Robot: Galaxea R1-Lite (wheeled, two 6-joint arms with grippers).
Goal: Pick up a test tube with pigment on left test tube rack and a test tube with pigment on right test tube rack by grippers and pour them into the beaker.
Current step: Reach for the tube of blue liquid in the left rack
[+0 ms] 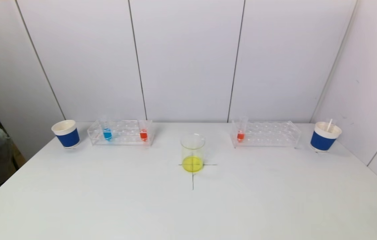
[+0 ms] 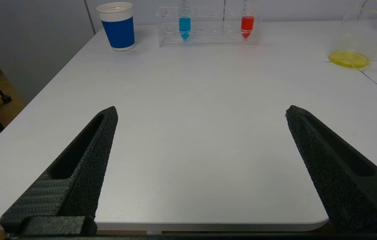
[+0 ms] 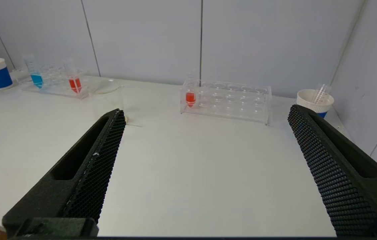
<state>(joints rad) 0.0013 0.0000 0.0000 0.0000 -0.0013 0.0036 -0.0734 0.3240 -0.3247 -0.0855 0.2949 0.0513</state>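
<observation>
Presently both grippers sit at the near edge of the worktop (image 1: 108,206), outside the head view, and neither holds anything. The left gripper (image 2: 202,111) has its jaws spread wide with only bare worktop between them; the right gripper (image 3: 207,111) stands the same, wide apart and empty.

Ahead of the left jaws and off toward the centre stands the beaker (image 1: 193,152), holding a shallow yellow layer and set on a marked cross. It lies between the two racks, a little nearer than either.

Farther ahead of the left jaws, the left rack (image 1: 120,132) carries a blue tube (image 2: 184,22) and a red tube (image 2: 247,20), both upright, well apart. Ahead of the right jaws, the right rack (image 3: 226,101) carries one red-orange tube (image 3: 190,95), upright at its inner end.

Judgement: each tube's long axis is vertical, so each arm must reach forward, close across the shaft above the rack and lift straight up. Each arm is nearer its own rack.

A blue cup (image 1: 66,133) flanks the left rack; a second cup (image 1: 325,136) flanks the right, holding a clear tube.
</observation>
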